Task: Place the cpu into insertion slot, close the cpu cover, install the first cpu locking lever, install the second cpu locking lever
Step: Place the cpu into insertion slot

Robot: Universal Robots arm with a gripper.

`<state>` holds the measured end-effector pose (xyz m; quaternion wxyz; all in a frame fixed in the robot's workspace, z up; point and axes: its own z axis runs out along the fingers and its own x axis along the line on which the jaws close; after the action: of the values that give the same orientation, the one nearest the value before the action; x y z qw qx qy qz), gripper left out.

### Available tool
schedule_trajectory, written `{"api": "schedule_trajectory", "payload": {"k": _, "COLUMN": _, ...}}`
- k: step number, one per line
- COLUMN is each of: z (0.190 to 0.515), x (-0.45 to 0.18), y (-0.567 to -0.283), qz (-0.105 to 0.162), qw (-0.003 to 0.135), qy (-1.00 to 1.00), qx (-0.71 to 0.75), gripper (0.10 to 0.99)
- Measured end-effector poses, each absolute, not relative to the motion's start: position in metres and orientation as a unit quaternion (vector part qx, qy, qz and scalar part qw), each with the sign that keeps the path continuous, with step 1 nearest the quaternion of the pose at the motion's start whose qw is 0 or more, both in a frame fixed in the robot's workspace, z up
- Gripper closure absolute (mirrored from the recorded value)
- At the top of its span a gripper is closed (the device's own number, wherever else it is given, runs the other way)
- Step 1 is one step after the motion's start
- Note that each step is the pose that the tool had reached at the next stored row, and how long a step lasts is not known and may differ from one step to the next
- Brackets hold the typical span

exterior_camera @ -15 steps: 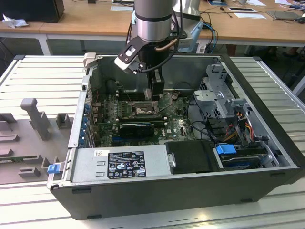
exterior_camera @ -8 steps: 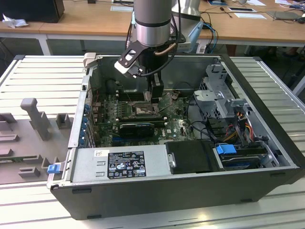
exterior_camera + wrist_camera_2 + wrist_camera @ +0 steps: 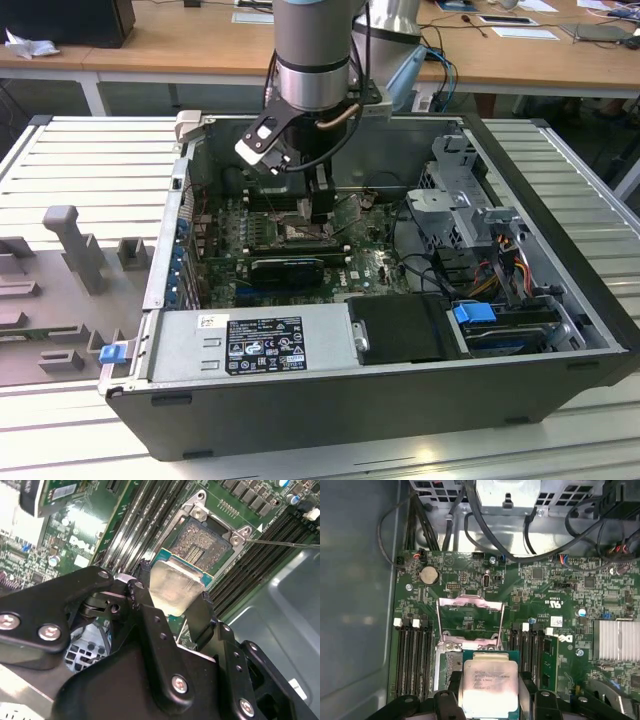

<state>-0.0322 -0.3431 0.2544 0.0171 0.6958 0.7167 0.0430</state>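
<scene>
My gripper point(image 3: 172, 600) is shut on the cpu point(image 3: 176, 586), a flat square chip with a silvery top and a green edge, one black finger point(image 3: 142, 592) on each of two opposite sides. In the first wrist view the cpu point(image 3: 487, 675) hangs just over the near part of the insertion slot point(image 3: 445, 655). The slot's bare contact field point(image 3: 200, 542) shows beyond the chip. The cpu cover point(image 3: 469, 600) stands swung open at the slot's far side. In the exterior view the gripper point(image 3: 320, 210) reaches down into the open computer case over the green board.
Black memory slots point(image 3: 412, 655) flank the socket on both sides. A finned silver heat sink point(image 3: 615, 640) and black cables point(image 3: 495, 535) lie nearby. A thin metal rod point(image 3: 280, 543) crosses beside the socket. The power supply point(image 3: 250, 340) and drive cage point(image 3: 460, 190) border the case.
</scene>
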Motion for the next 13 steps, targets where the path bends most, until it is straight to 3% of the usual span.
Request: {"api": "schedule_trajectory", "payload": {"k": 13, "z": 0.2511, "x": -0.041, "y": -0.3421, "qz": 0.044, "qw": 0.016, "qy": 0.717, "qx": 0.696, "gripper": 0.557}}
